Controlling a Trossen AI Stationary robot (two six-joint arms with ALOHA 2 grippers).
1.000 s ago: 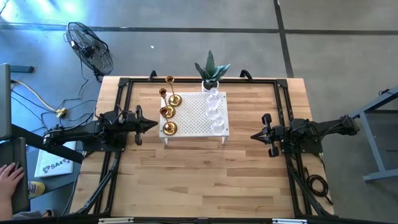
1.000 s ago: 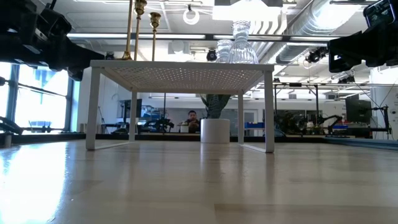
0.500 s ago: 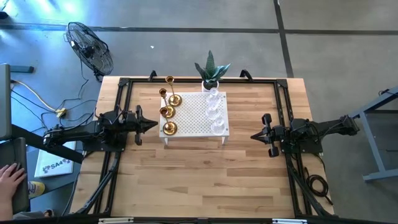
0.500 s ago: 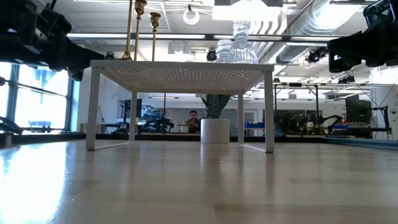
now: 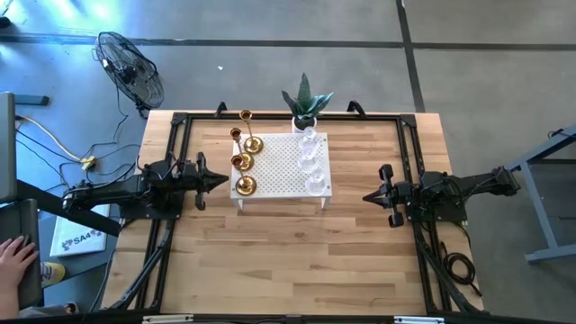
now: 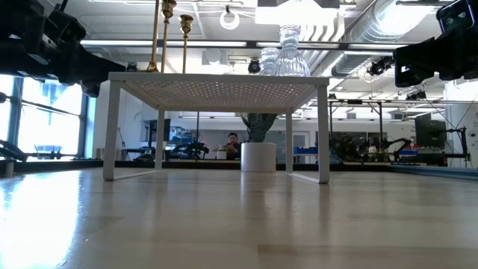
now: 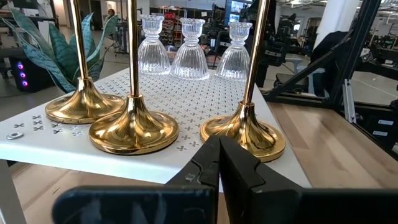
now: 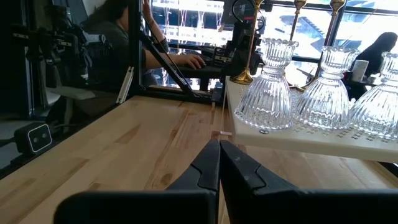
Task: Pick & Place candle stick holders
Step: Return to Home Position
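The left gripper point(image 5: 222, 180) is held closed, its two dark fingers point(image 7: 205, 165) pressed together on nothing, just off the 9 o'clock edge of the small white perforated metal shelf point(image 5: 279, 166). On that shelf, along its 9 o'clock side, three shiny gold candle stick holders with round flared bases and slim tall stems point(image 5: 245, 186) are lined up in a row running from 6 to 12 o'clock, each upright. Along the 3 o'clock side, three small clear ribbed glass candle holders point(image 5: 314, 183) are set in a matching row, upright and close together. The right gripper point(image 5: 367, 195) is likewise seen closed and empty, apart from the shelf at its 3 o'clock and pointed toward it. A green spiky plant in a white pot point(image 5: 306, 101) is placed just beyond the shelf at 12 o'clock. All of this is carried by the light wooden table point(image 5: 297, 256). Off the table, at 10 o'clock, a black floor fan point(image 5: 130, 67) is seen
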